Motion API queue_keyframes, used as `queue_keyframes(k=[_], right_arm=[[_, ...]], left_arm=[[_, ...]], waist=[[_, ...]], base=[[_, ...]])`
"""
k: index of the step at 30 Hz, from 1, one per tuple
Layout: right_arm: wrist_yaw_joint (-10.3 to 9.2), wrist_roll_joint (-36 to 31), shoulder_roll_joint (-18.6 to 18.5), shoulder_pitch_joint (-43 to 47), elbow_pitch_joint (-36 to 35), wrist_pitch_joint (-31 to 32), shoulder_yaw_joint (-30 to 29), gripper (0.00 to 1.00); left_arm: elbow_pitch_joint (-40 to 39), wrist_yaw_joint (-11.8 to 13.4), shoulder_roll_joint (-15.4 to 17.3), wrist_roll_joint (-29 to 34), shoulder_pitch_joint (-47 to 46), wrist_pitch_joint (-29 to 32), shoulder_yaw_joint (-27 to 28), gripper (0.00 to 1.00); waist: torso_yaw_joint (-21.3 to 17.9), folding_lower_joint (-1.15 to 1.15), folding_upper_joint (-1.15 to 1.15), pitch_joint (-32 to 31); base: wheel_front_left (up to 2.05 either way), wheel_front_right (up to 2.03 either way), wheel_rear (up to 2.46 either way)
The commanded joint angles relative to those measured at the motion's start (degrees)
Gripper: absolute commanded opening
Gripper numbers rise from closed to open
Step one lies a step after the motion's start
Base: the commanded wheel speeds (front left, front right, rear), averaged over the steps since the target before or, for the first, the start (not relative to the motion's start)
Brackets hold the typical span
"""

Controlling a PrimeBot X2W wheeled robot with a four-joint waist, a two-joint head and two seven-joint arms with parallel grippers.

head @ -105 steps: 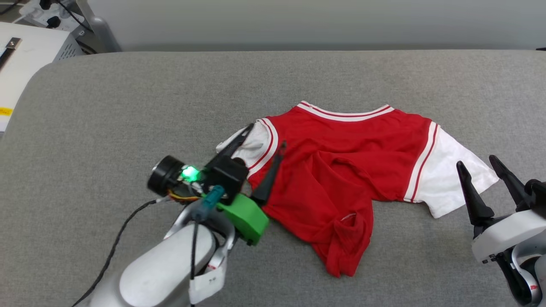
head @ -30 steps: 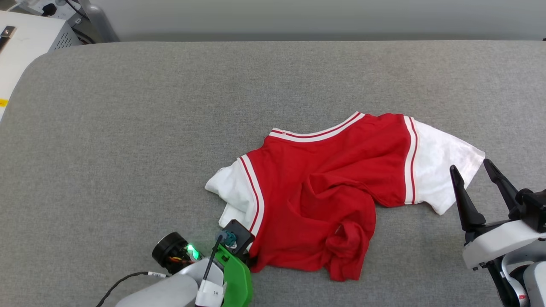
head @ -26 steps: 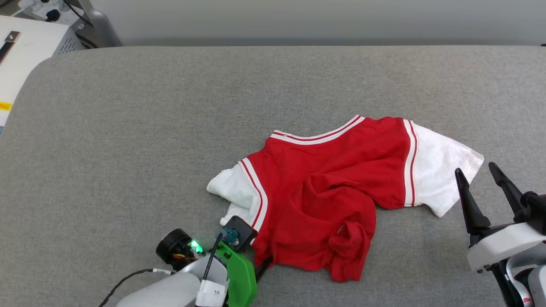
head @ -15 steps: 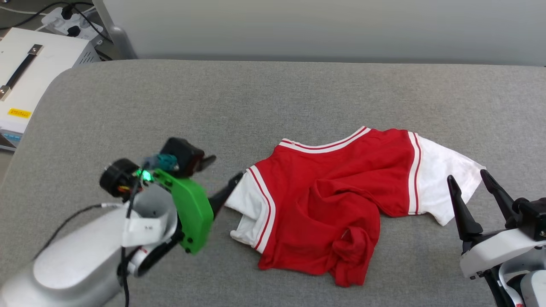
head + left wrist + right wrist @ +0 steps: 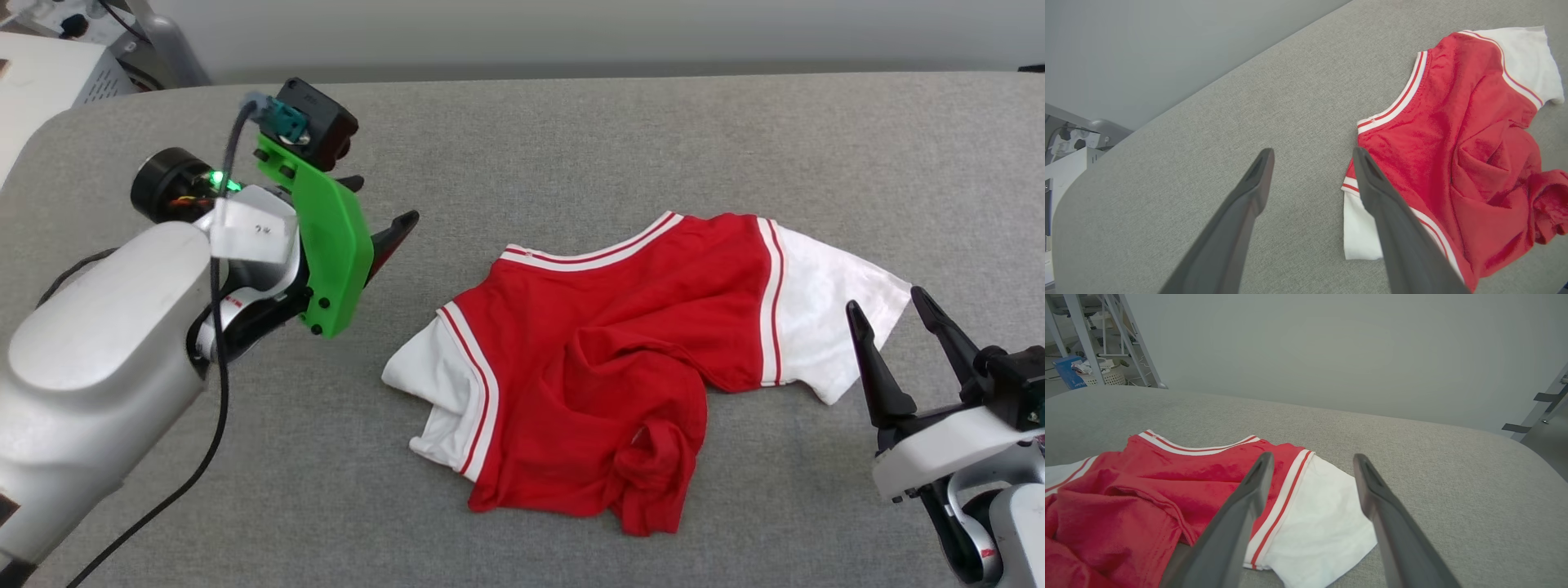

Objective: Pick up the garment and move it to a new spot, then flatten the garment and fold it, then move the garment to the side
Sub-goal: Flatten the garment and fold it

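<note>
1. The garment (image 5: pixel 620 327) is a red T-shirt with white short sleeves and striped red-and-white trim.
2. It lies crumpled, its lower body bunched into folds and both sleeves spread outward.
3. It rests on the grey fabric table (image 5: pixel 571 139), right of centre, with its neckline toward the far edge.

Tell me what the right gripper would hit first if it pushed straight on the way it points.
Most likely the upright grey panel beyond the table's far edge; the right gripper would pass above the white sleeve and the grey table.
</note>
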Motion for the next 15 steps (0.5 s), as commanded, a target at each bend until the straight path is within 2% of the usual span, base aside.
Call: queue_keyframes(k=[1, 4, 5, 10, 15], right_arm=[[-0.03, -0.3, -0.2, -1.4, -0.2, -0.4, 0.3, 1.00], [-0.03, -0.6, -0.1, -2.6, -0.4, -0.5, 0.8, 1.00], [-0.03, -0.7, -0.1, -3.7, -0.3, -0.6, 0.9, 1.00], [-0.03, -1.0, 0.1, -5.2, -0.1, -0.9, 1.2, 1.00], [-0.03, -1.1, 0.0, -6.0, 0.2, -1.2, 1.0, 1.00]], left_arm=[[2.4, -1.1, -1.5, -1.1, -1.5, 2.2, -0.9, 1.00], [7.2, -2.8, -3.5, -1.5, -3.4, 5.7, -2.7, 1.00], [11.3, -4.1, -5.8, -1.7, -4.7, 7.6, -4.6, 1.00], [16.8, -5.1, -8.7, -2.3, -5.0, 8.6, -7.2, 1.00], [19.7, -5.5, -9.7, -1.8, -3.7, 11.1, -12.1, 1.00]], waist=[[-1.6, 0.00, 0.00, 2.0], [-2.6, 0.00, 0.00, 3.6], [-3.5, 0.00, 0.00, 5.2], [-4.9, 0.00, 0.00, 7.5], [-5.4, 0.00, 0.00, 8.8]], base=[[0.00, 0.00, 0.00], [0.00, 0.00, 0.00], [0.00, 0.00, 0.00], [0.00, 0.00, 0.00], [0.00, 0.00, 0.00]])
